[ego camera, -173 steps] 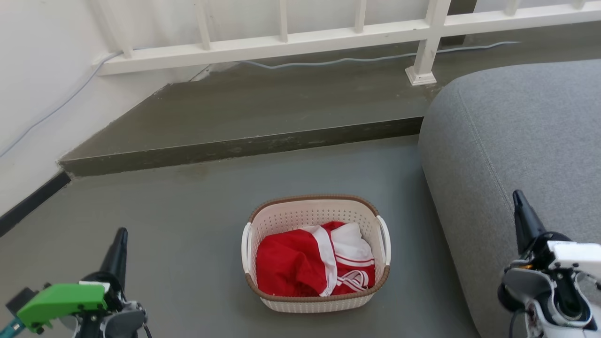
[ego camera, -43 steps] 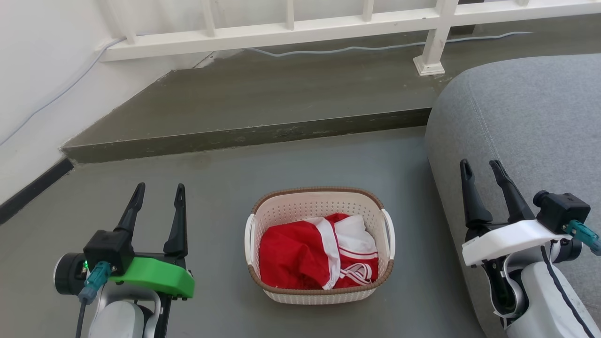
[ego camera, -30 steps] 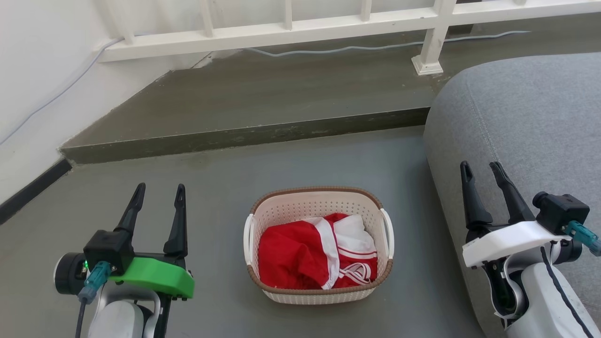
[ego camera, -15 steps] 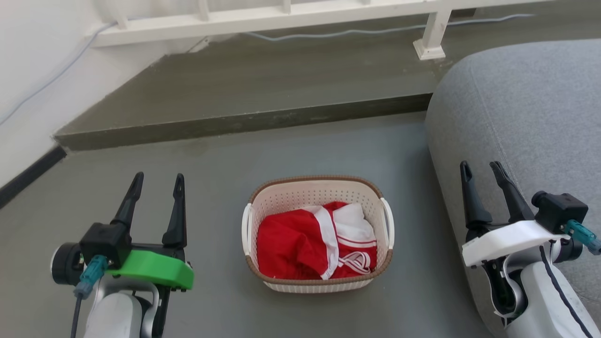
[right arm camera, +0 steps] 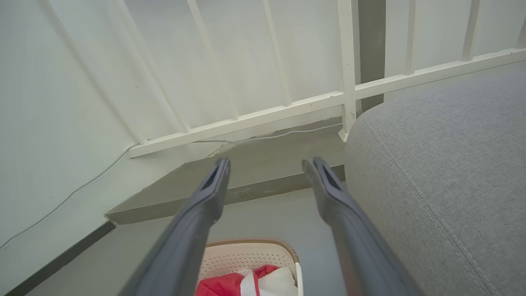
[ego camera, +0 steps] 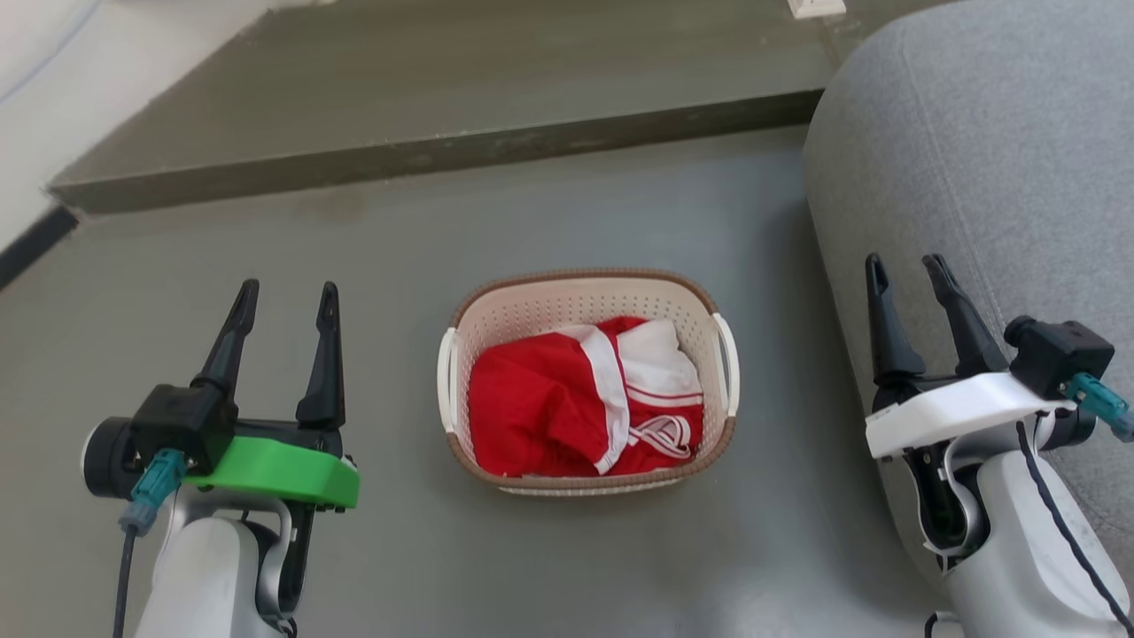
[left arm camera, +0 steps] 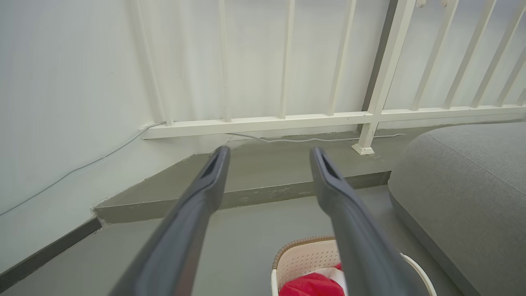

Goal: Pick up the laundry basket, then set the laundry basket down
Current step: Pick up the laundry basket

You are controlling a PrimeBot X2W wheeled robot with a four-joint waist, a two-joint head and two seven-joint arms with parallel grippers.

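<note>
The cream laundry basket (ego camera: 585, 310) with brown rim trim and white side handles sits on the grey floor, holding red and white clothes (ego camera: 580, 399). My left gripper (ego camera: 285, 295) stands open well to the basket's left, fingers pointing away from me. Over at the basket's right, my right gripper (ego camera: 904, 268) is open in front of the grey sofa. In the left wrist view the left gripper (left arm camera: 268, 154) is open with the basket (left arm camera: 304, 259) at the lower right. The right wrist view has the right gripper (right arm camera: 266, 164) open above the basket (right arm camera: 242, 253).
A grey sofa (ego camera: 992, 133) fills the right side, close behind my right arm. A raised concrete step (ego camera: 425, 151) runs across the floor beyond the basket. Past it stand a white railing (left arm camera: 287, 121) and a white wall with a cable (left arm camera: 312, 139).
The head camera has tilted down, so the railing has left its view and the basket sits higher in the picture. Both grippers stay open and apart from the basket.
</note>
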